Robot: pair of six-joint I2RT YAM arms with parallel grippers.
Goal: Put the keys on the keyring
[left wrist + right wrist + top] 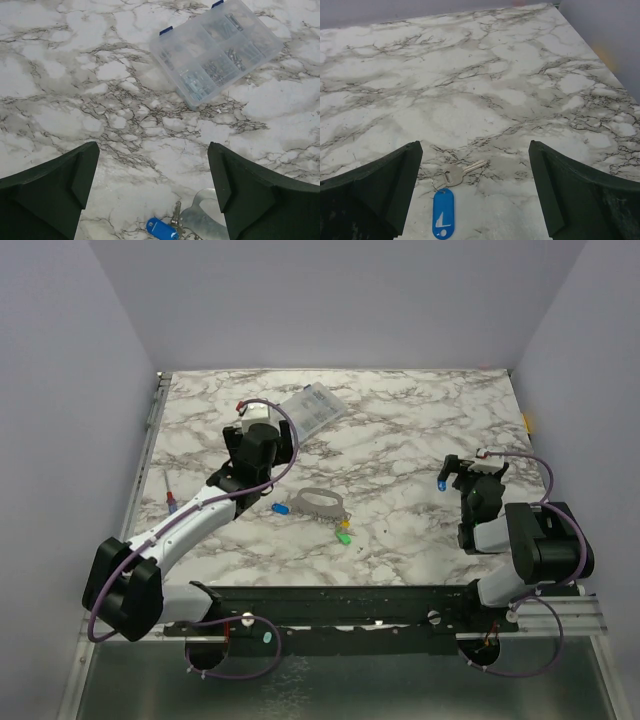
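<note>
Your left pincer (pixel 152 150) and right pincer (pixel 475 150) gape empty; key (pixel 454 175), lower left, looks flat, light, slippery, so pinch its blue tag (pixel 443 214).

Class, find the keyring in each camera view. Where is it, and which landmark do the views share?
Top external: the keyring lies near the picture's centre.
Left wrist: the keyring sits at the bottom edge, slightly right of centre, partly cut off.
Right wrist: not in it.
Shared landmark: the marble table.
</note>
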